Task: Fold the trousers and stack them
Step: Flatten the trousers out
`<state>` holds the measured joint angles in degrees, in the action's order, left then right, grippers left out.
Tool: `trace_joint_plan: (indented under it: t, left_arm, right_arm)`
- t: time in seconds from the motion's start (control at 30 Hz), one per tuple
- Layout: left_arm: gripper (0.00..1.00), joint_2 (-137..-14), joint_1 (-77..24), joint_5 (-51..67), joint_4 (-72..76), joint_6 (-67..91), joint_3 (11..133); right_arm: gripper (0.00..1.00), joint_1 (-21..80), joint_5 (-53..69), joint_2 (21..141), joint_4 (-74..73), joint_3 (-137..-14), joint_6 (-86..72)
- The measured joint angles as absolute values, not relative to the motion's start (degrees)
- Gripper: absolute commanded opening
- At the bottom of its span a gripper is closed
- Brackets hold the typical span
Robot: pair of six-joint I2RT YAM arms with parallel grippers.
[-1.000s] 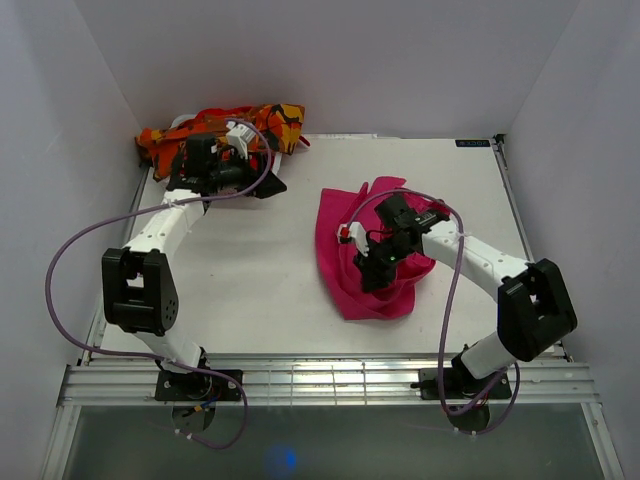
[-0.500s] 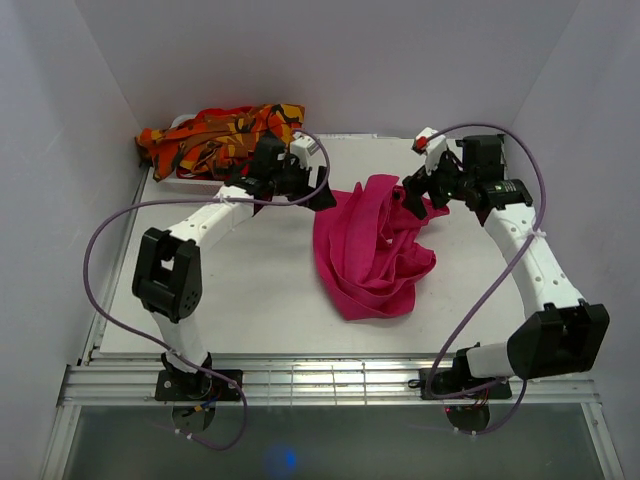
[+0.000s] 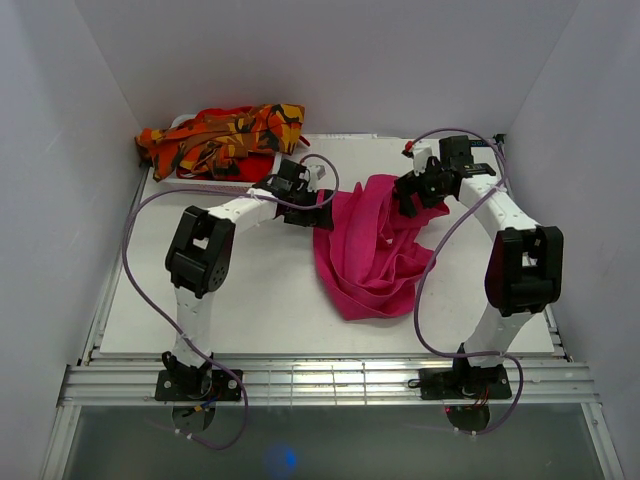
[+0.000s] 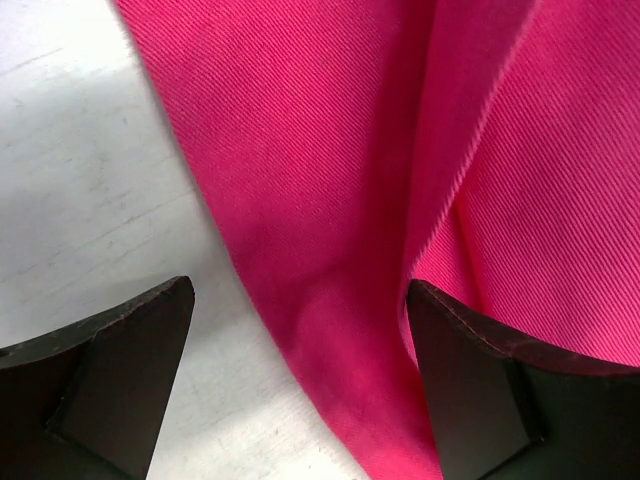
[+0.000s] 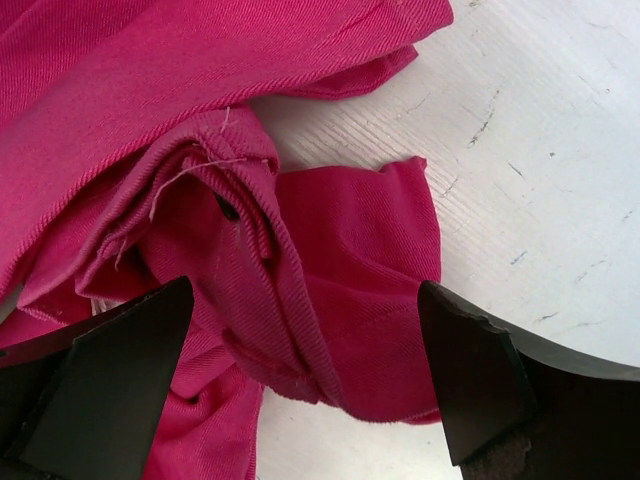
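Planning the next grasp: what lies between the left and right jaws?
Only the far end of the pink trousers, spanning that gap in the top external view; both wrist views show its folds.

The crumpled magenta-pink cloth trousers [image 4: 330,200] show a fine diagonal twill weave, matt. The flat white tabletop [image 5: 540,120] looks matt and lightly scratched.

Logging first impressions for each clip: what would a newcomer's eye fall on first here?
A crumpled pair of bright magenta-pink cloth trousers lies mid-table. The left hand and right hand are both open at its far end, one on each side. At the far left corner, an orange camouflage-patterned pair of trousers is heaped on a white plastic basket.
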<state>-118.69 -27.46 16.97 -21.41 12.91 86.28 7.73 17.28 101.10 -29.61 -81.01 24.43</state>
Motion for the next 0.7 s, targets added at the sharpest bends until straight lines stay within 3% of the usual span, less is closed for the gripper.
trace_joint_plan:
  t: [0.2, 0.5, 0.7]
  left_arm:
    - [0.98, -122.4, -27.5, 19.8, -20.4, 16.1, 90.0]
    - [0.84, -123.6, -27.5, 30.3, -10.2, 23.6, 87.7]
    - [0.84, -123.1, -27.6, 37.6, -0.6, 28.5, 84.6]
  right_arm:
    - [0.89, 7.5, 18.6, 102.1, -29.6, -81.2, 24.4]
    - [0.50, 6.1, 21.1, 102.1, -29.6, -81.2, 24.2]
    - [0.10, 5.6, 24.6, 101.8, -30.3, -81.2, 23.6]
